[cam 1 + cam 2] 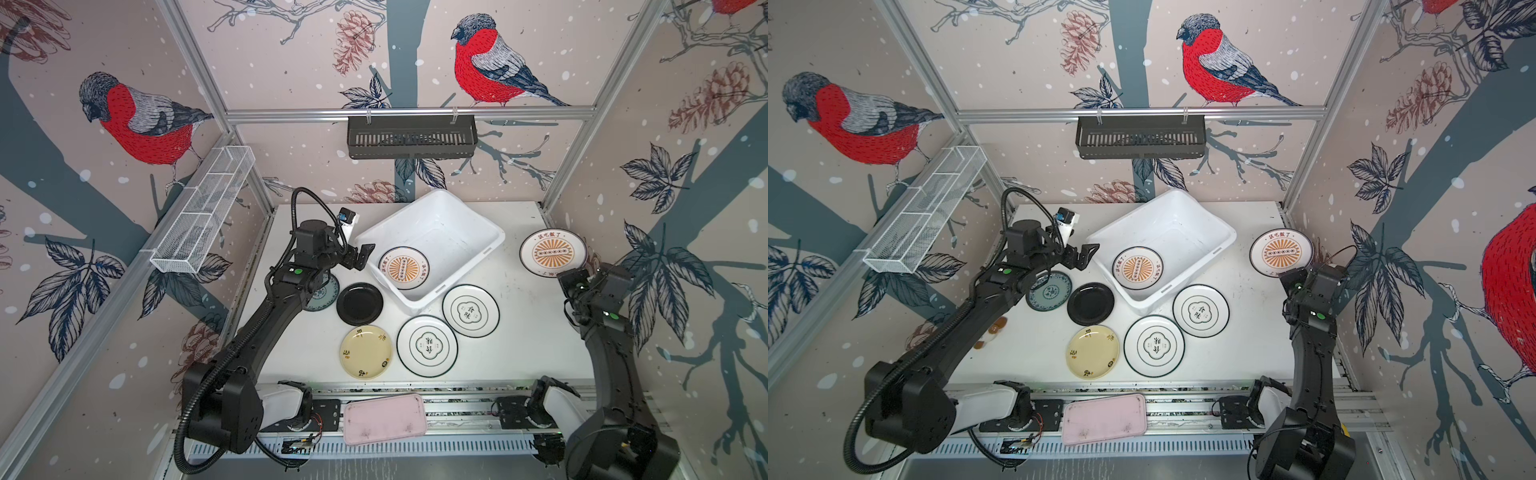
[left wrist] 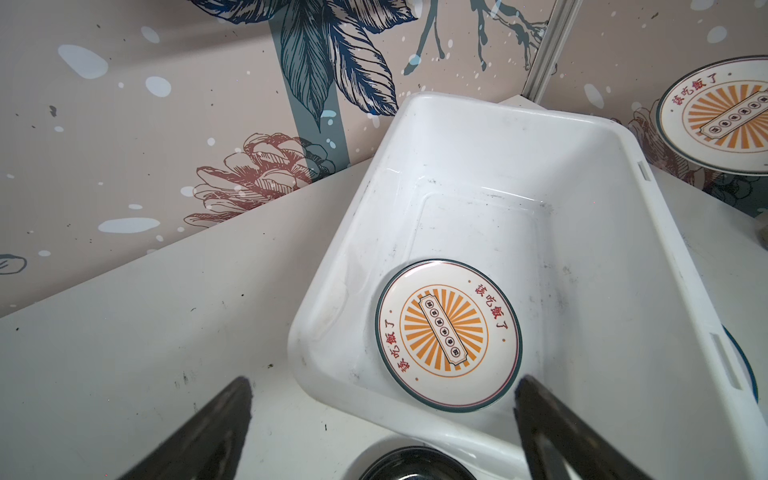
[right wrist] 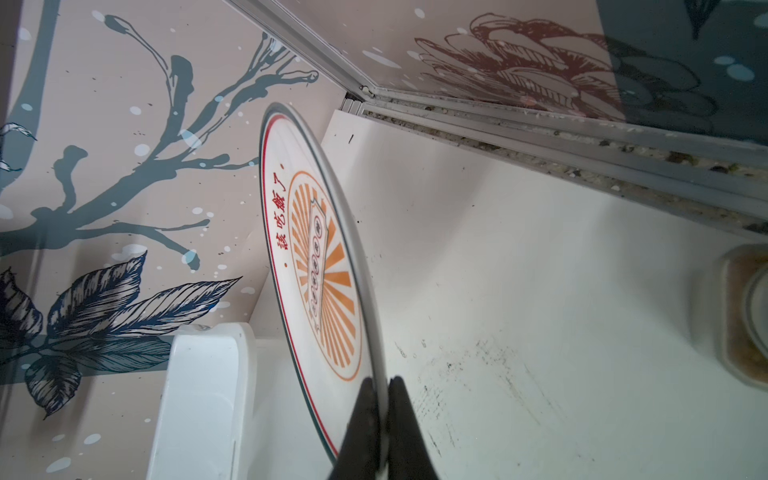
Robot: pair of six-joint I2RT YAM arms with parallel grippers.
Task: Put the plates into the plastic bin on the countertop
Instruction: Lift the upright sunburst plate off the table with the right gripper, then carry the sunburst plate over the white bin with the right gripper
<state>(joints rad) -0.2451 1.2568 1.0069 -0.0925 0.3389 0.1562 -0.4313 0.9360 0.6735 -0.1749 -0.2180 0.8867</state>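
The white plastic bin [image 1: 446, 232] [image 1: 1177, 230] stands slantwise at the back of the countertop [image 1: 519, 345]. One sunburst plate [image 1: 403, 268] [image 2: 448, 334] lies flat inside it. My left gripper [image 1: 360, 257] [image 2: 384, 381] hovers open and empty over the bin's near-left corner. My right gripper [image 1: 571, 276] [image 3: 381, 380] is shut on the rim of a second sunburst plate [image 1: 552, 252] [image 3: 316, 266], held above the back-right countertop. On the countertop lie a black plate [image 1: 360, 304], a pale yellow plate [image 1: 366, 352], two black-rimmed plates [image 1: 470, 310] [image 1: 427, 346] and a teal plate [image 1: 1049, 291], partly under the left arm.
A pink tray [image 1: 384, 419] rests on the front rails. A black slotted basket [image 1: 411, 137] hangs on the back wall and a white wire shelf [image 1: 203, 208] on the left wall. Aluminium rails edge the countertop on the right [image 3: 582, 141].
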